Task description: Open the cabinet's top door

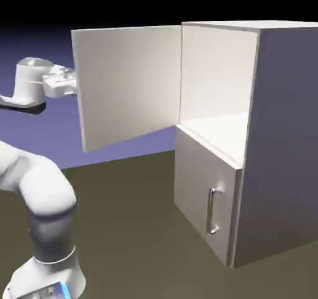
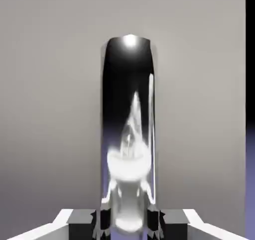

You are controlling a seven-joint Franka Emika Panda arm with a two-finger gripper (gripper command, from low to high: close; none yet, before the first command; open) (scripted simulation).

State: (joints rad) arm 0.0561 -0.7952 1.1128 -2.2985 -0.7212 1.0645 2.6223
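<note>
Fig.: top door of the cabinet swung wide, spanning upper left to centre of the exterior view; shelf space behind it exposed. My gripper, at the door's far-left edge, is clamped on the handle, which fills the hand view's centre betw. my fingertips. Lower door w/ its own handle, lower centre, is closed. Step: end of pull, task looks approx. done. Next: release handle, back away w/o knocking the door.

From where I reach, the tall boxy light-grey cabinet stands at three o'clock, its large flat upper door panel swung out toward nine o'clock. My two-finger gripper sits at that door's outer edge, fingers either side of the slim vertical metal bar handle. The shorter lower door lies at six o'clock below the open compartment.
</note>
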